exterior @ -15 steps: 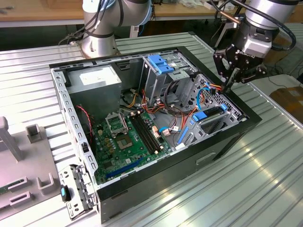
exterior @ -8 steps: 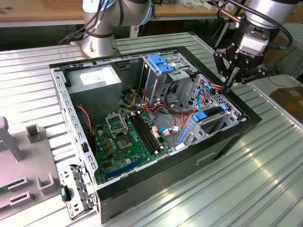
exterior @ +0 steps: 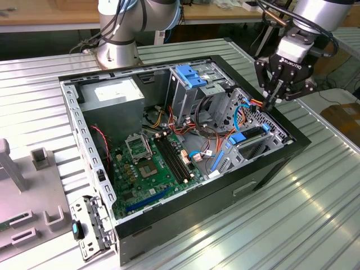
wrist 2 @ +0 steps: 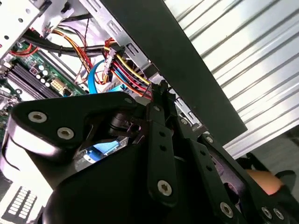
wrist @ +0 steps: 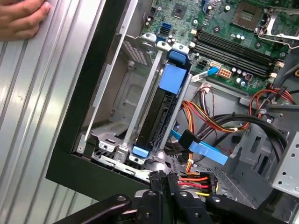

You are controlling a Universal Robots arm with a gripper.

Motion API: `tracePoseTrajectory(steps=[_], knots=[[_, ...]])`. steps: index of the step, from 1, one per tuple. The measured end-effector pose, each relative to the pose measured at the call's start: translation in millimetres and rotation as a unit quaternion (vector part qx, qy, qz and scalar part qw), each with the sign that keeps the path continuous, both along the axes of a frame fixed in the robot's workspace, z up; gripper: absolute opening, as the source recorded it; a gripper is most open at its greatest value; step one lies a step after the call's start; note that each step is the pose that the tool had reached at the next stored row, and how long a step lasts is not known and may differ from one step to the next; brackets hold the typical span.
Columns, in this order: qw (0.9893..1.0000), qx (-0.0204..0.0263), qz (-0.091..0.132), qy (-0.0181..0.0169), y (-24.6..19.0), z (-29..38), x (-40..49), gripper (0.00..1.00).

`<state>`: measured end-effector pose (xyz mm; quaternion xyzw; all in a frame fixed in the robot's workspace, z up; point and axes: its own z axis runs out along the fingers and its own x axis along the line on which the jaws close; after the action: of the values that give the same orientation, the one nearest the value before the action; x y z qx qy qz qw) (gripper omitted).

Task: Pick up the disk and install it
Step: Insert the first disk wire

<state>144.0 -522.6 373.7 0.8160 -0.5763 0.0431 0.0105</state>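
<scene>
Ribbed metal bench (exterior: 315, 214) carrying open computer case (exterior: 264, 169). Disk (wrist: 161, 109) seated in drive bay at case's right edge. Gripper (exterior: 271, 104) clenched on power connector (wrist: 198, 181); advise aligning plug squarely before pressing.

Up close we see our black tool (wrist 2: 161, 93), fingertips pressed together w/ a bundle of red, yellow & black wires (wrist 2: 128, 72) just beside them. Behind: green motherboard (wrist 2: 35, 77), the PC case's dark wall (wrist 2: 187, 70), ribbed metal worktop (wrist 2: 247, 51).
</scene>
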Motion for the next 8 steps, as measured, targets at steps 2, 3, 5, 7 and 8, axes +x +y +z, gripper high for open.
tracePoseTrajectory(steps=[2, 3, 5, 7, 8], knots=[[0.9996, 0.0, -0.028, 0.0001, 0.0, 0.0, 0.0, 0.16], [0.9993, 0.0, -0.038, 0.0001, 0.0, 0.0, 0.0, 0.16], [0.9986, 0.0, -0.052, 0.0001, 0.0, 0.0, 0.0, 0.16], [0.9977, 0.0, -0.068, 0.0002, 0.0, 0.0, 0.0, 0.16], [0.9973, 0.0, -0.073, 0.0002, 0.0, 0.0, 0.0, 0.16]])
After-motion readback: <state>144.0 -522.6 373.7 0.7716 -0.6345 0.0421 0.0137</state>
